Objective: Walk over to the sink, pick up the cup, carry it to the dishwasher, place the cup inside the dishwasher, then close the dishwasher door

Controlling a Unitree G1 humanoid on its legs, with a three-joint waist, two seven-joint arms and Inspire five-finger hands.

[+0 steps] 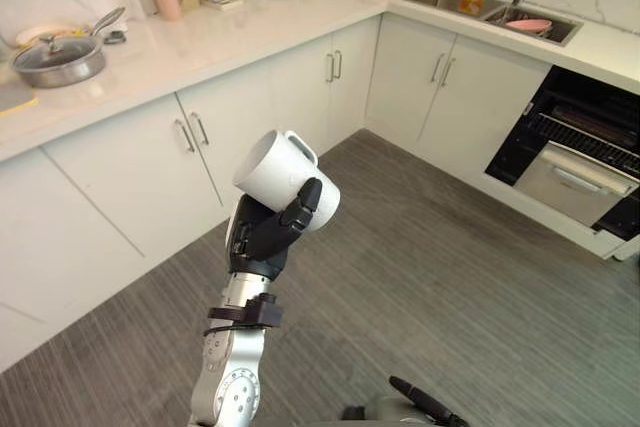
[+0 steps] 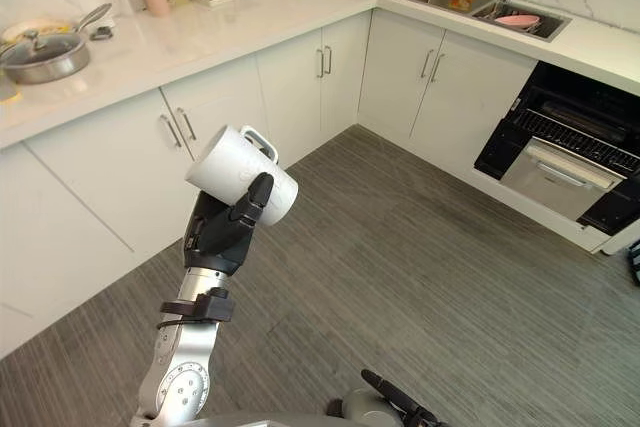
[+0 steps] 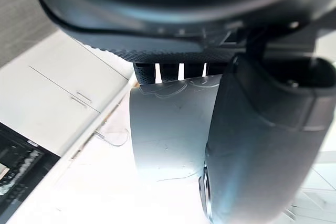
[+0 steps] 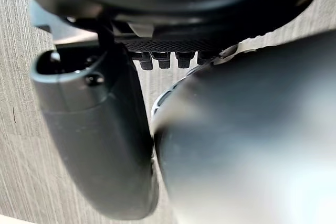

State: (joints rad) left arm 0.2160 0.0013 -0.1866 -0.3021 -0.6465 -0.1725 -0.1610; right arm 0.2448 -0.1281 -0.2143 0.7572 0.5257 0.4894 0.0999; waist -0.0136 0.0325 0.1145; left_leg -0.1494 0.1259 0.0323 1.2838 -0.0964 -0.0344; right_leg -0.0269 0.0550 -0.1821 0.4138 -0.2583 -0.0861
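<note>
Gripping a white cup [image 1: 280, 172] in mid-air, the robot's left hand [image 1: 265, 237] stands raised over the grey plank floor [image 1: 450, 287] of a kitchen, thumb and fingers curled round the cup's body. We see the cup tilted over, its handle uppermost, well apart from everything else in the room. To the right, under the white counter [image 1: 200, 37], the dishwasher [image 1: 575, 182] stands open, its dark racks on show; just above and beside it the steel sink [image 1: 470, 2] holds a pink bowl [image 1: 528, 24]. On the counter's left end sits a lidded pan [image 1: 60, 59], above white cabinets [image 1: 270, 97]. The right hand [image 4: 94, 140] hangs low over the floor, and its fingers are spread wide.
</note>
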